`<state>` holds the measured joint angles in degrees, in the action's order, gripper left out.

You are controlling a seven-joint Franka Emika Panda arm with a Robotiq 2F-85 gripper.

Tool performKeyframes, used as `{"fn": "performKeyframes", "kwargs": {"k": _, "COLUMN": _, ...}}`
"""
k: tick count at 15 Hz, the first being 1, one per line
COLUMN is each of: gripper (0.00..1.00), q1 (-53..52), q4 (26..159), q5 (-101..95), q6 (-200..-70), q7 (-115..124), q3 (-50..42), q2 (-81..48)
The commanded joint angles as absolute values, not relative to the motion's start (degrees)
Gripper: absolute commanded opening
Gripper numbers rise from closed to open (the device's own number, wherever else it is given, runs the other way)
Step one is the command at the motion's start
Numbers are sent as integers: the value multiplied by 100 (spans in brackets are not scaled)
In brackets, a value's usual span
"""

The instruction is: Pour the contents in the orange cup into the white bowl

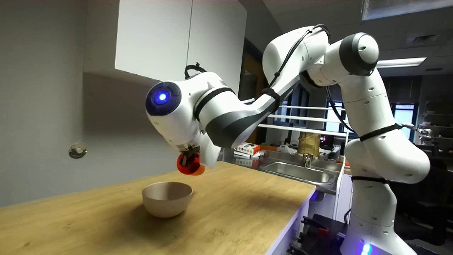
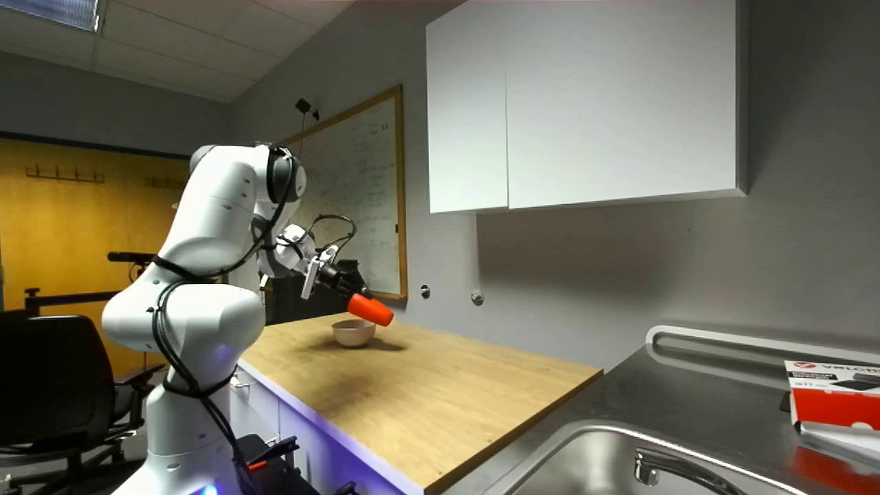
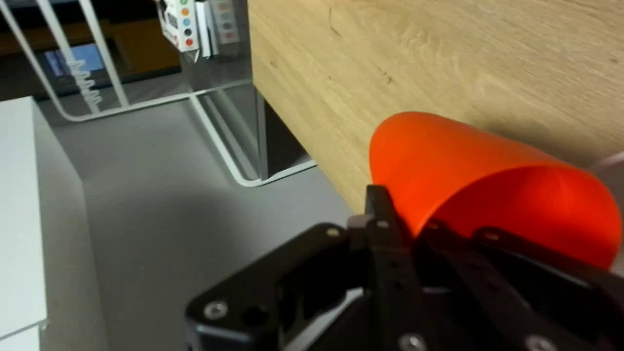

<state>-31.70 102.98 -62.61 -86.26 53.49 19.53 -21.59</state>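
Wooden desk (image 1: 247, 198) bears white bowl (image 1: 166, 206); orange cup (image 2: 371, 309) higher, toward sink (image 1: 296, 172), pinched at its rim in the tool (image 3: 403, 219). Long axis slants, mouth above base; pouring likely needs mouth tipped down bowlward.

Wht. cabinets (image 2: 584, 103) hang high on a gray wall (image 2: 619, 289) behind a wood-top counter (image 2: 426, 399), w/ a stainless sink (image 1: 297, 171) just beside it. Rm. also holds a wood-framed whiteboard (image 2: 357, 179) & a blk. office chair (image 2: 48, 385); bright windows (image 1: 404, 118) & a lit ceiling panel (image 1: 400, 62) break the dim bkgd.
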Motion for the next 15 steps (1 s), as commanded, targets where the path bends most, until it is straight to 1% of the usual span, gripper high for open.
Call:
{"fn": "performKeyframes", "kwargs": {"k": 1, "gripper": 1, "q1": -3615, "q4": 9959, "q5": -6997, "q6": -7871, "q7": 5494, "q3": 1891, "q2": -2637}}
{"fn": "performKeyframes", "kwargs": {"k": 9, "gripper": 1, "q1": -4236, "q4": 9970, "q5": -8328, "q6": -6580, "q7": 5595, "q3": 1757, "q2": -3294}}
{"fn": "performKeyframes", "kwargs": {"k": 15, "gripper": 1, "q1": -4386, "q4": 9976, "q5": -9004, "q6": -5946, "q7": 5507, "q3": 1733, "q2": -3615}}
